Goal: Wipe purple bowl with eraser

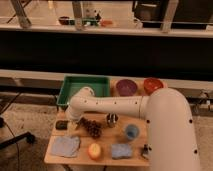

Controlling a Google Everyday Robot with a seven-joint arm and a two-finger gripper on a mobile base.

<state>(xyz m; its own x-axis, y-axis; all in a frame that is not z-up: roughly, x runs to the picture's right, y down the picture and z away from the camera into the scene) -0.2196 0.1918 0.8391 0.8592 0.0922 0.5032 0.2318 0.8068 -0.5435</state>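
Observation:
The purple bowl point(126, 87) stands at the back of the small wooden table point(102, 159), left of an orange-red bowl point(153, 84). The eraser point(62, 124), a small dark block, lies flat near the table's left edge. My white arm reaches in from the right across the table. Its bulky wrist point(82, 101) hangs over the left part. My gripper point(75, 119) points down just right of the eraser and a little above the table. It is open with nothing in it, and the wrist hides most of it.
A green tray point(85, 86) sits at the back left. A pinecone-like brown object point(91, 128), a metal cup point(112, 119) and a blue cup point(131, 131) stand mid-table. Along the front lie a grey-blue cloth point(65, 146), an orange fruit point(93, 150), a blue sponge point(121, 150) and a black brush point(145, 150).

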